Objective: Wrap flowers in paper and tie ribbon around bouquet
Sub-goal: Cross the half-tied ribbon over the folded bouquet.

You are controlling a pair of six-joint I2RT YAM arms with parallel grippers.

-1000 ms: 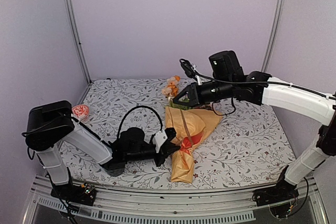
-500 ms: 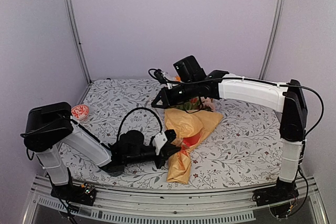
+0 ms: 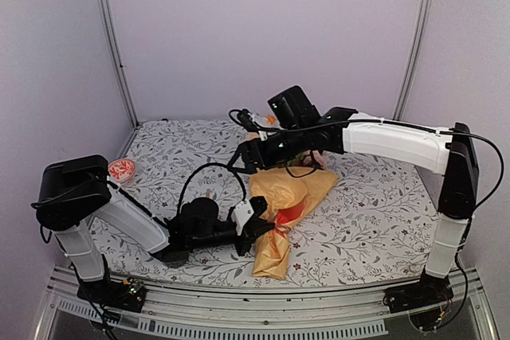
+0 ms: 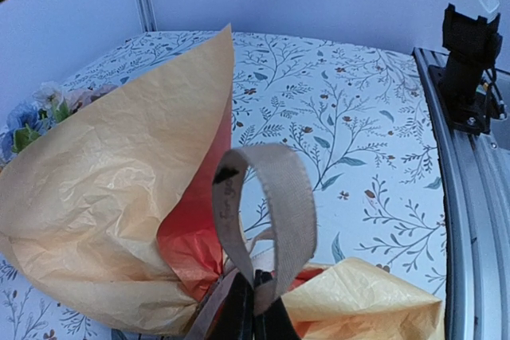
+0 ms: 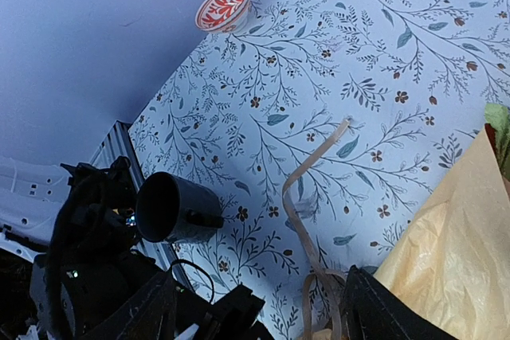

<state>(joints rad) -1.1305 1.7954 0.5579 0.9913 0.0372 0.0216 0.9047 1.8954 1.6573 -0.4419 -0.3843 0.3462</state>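
Observation:
The bouquet [image 3: 285,197] lies on the table as a mustard-yellow paper [image 4: 103,189] cone with its orange-red inside [image 4: 195,232] showing at the pinched neck. Pale blue and white flowers [image 4: 32,113] peek out at its wide end. My left gripper [image 3: 260,225] is shut on the ribbon [image 4: 275,205], which stands up in a loop right above the closed jaws [image 4: 255,308]. My right gripper [image 3: 245,158] hovers over the cone's left edge, open with nothing between its fingers [image 5: 151,308]. A free length of ribbon [image 5: 307,189] trails across the cloth below it.
A dark mug [image 5: 171,209] stands upright near the left arm. A red-and-white bowl [image 3: 122,169] sits at the far left of the leafy tablecloth [image 3: 374,212]. The metal front rail [image 4: 470,220] runs along the near edge.
My right arm swung left from above the flower heads to the cone's left side and its jaws opened, letting the ribbon end drop onto the cloth. The left gripper kept its hold.

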